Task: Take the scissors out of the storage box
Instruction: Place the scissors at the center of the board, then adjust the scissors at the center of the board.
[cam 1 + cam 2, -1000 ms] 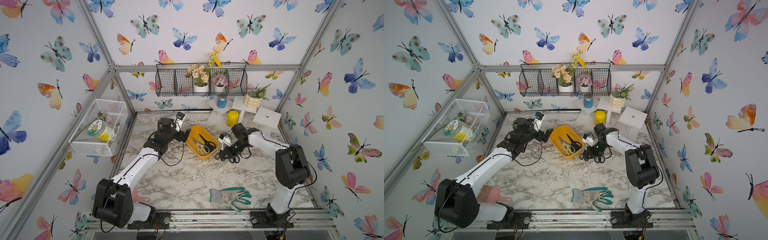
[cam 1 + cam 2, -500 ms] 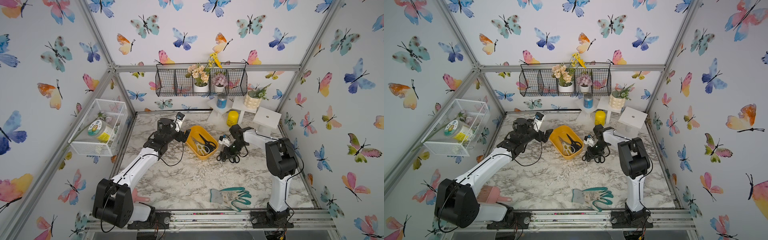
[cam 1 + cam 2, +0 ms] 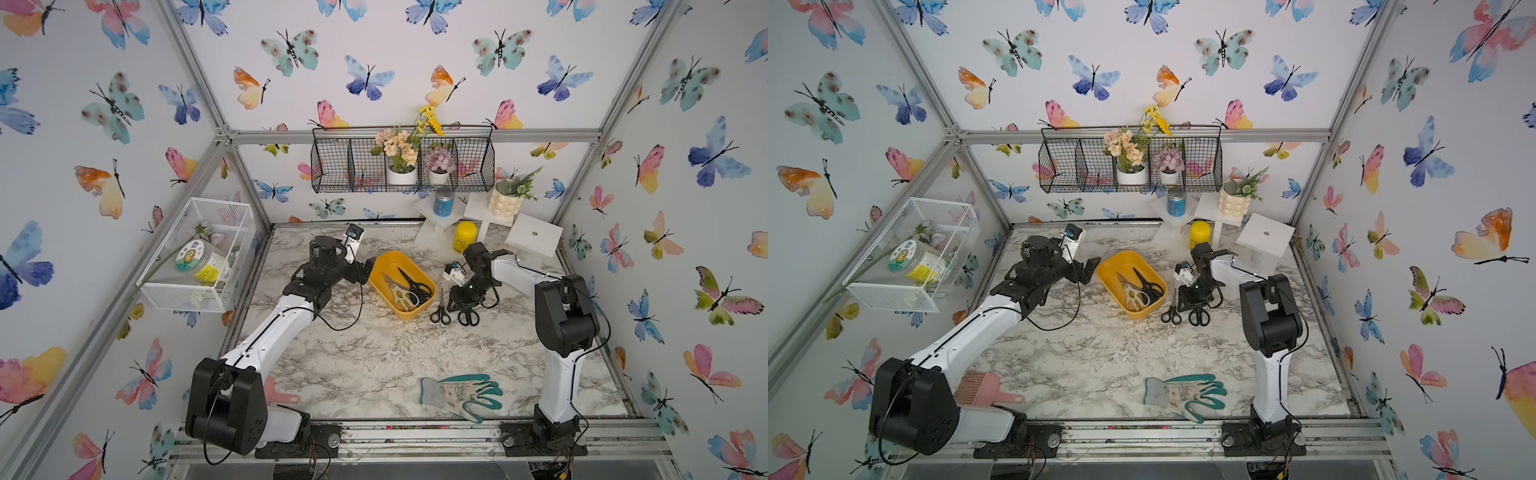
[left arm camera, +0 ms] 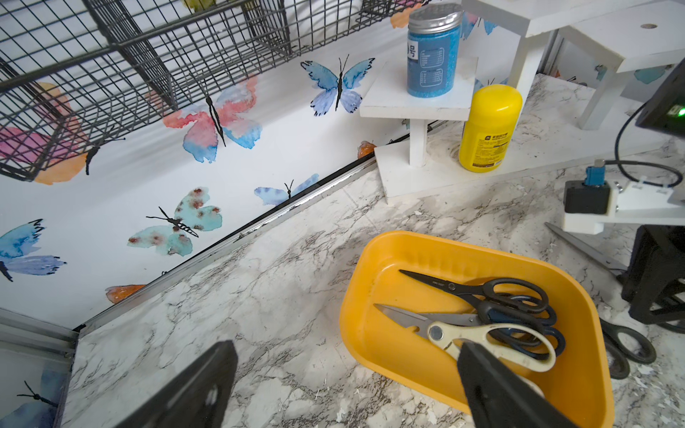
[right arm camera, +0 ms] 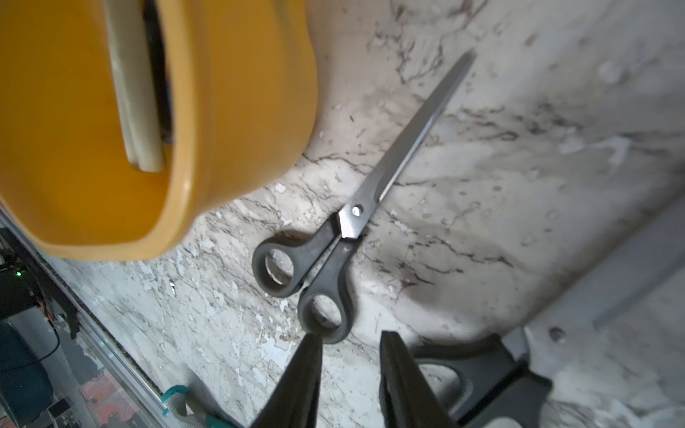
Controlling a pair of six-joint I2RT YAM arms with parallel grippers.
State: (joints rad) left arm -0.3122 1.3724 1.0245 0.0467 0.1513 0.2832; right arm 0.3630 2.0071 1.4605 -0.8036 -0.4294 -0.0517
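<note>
Scissors [image 4: 485, 309] in box [image 4: 426, 255] look stiff, slick, flat-lying, best pinched at handle loops; left tool [image 4: 344, 355] gaping, right tool [image 5: 350, 337] slightly parted, empty.

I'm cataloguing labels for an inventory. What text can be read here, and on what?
"号" on the white label of the blue jar, after a partly hidden character; finer print too small.
Label of the yellow bottle: print too small to read.
Label of the jar in the white mesh basket: blurred.
</note>
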